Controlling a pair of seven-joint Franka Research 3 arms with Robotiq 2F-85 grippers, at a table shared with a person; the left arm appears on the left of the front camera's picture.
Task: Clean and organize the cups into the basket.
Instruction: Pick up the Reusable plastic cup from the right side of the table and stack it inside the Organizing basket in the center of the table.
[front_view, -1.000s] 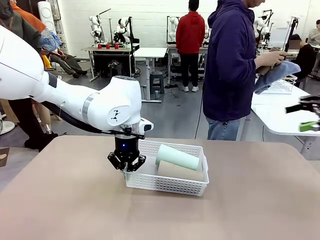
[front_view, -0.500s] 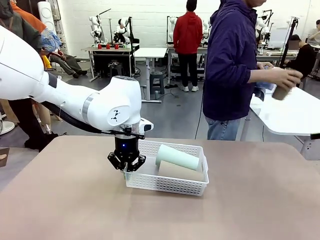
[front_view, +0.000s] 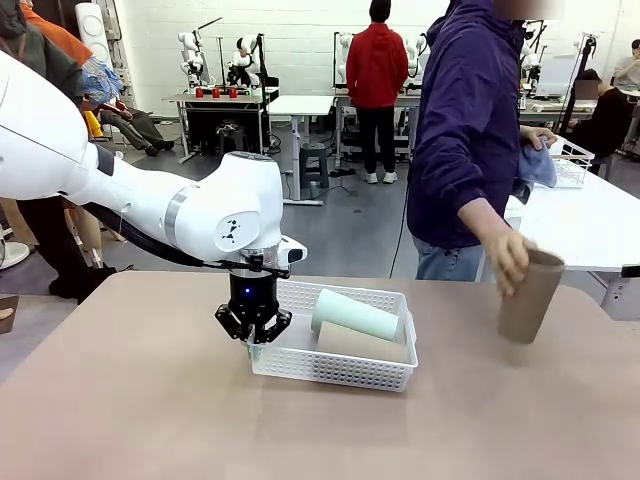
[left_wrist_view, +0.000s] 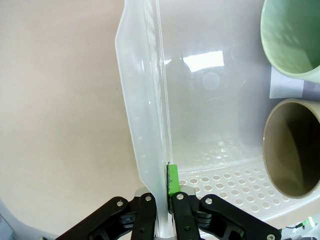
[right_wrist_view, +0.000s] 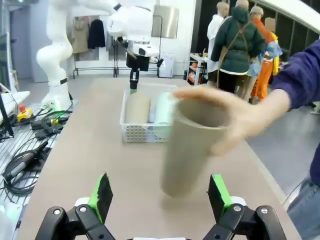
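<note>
Left gripper (front_view: 252, 335) clamps the basket (front_view: 345, 378) by its left wall; a green cup (front_view: 355, 314) and a tan cup (front_view: 360, 343) lie inside. Right gripper (right_wrist_view: 161, 196) stands wide open before a 3rd cup (front_view: 530, 295), on the right under a person's hand (front_view: 508, 258). It is probably light, stiff and smooth: grip its middle.

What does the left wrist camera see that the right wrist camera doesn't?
Left wrist: the left gripper shut on the white perforated plastic basket's wall, plus the open mouths of a pale green cup and a beige cup. Right wrist: a person's hand holding a tall tan cup before the open right gripper. Both: the basket with both cups inside.
</note>
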